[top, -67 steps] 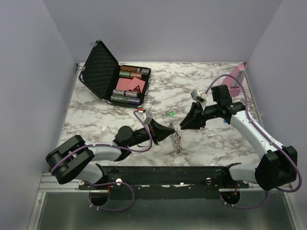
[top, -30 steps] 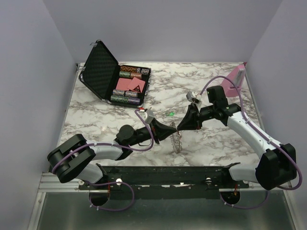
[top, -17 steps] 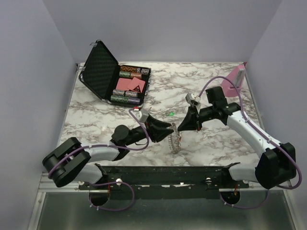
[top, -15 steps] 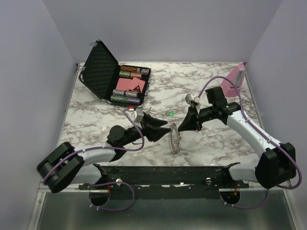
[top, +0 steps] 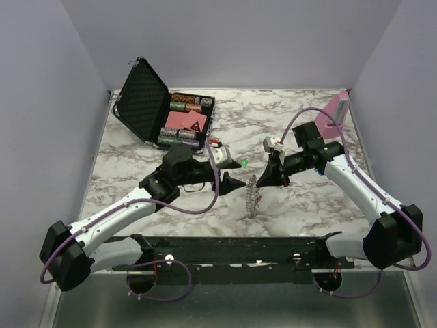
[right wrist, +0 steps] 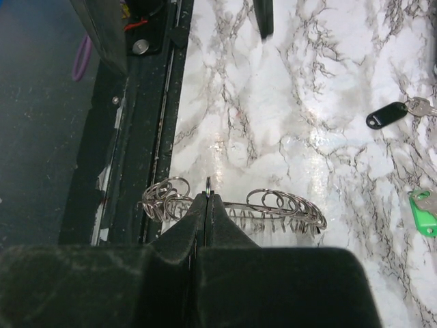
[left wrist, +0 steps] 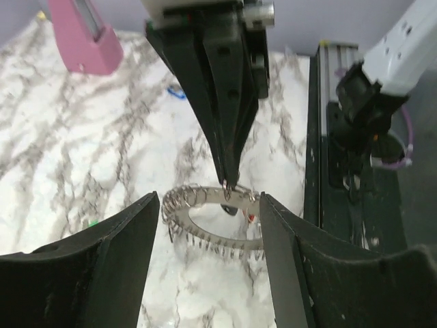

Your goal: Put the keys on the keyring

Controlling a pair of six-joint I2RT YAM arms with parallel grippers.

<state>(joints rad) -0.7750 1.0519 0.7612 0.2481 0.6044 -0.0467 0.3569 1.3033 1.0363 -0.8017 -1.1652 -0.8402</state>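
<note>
The keyring (top: 253,197) is a silvery loop strung with many small rings; it hangs on edge just above the marble. My right gripper (top: 260,182) is shut on one small ring at its top (right wrist: 208,193). A red key (left wrist: 254,219) lies on the table beneath the loop. My left gripper (top: 233,182) is open just left of the keyring, its fingers (left wrist: 102,266) spread either side of the loop (left wrist: 212,220) without holding it. A green key (top: 243,162) lies on the table behind the grippers. Near the green key (right wrist: 423,205) in the right wrist view lies a black key (right wrist: 386,115). A blue key (left wrist: 176,92) lies further off.
An open black case (top: 179,119) of poker chips stands at the back left. A pink stand (top: 334,113) is at the back right. The black rail (top: 232,249) runs along the near table edge, close under the keyring.
My left gripper has opened, let go of the keyring and risen a little. My right gripper has shut on a small ring of the keyring and holds it.
</note>
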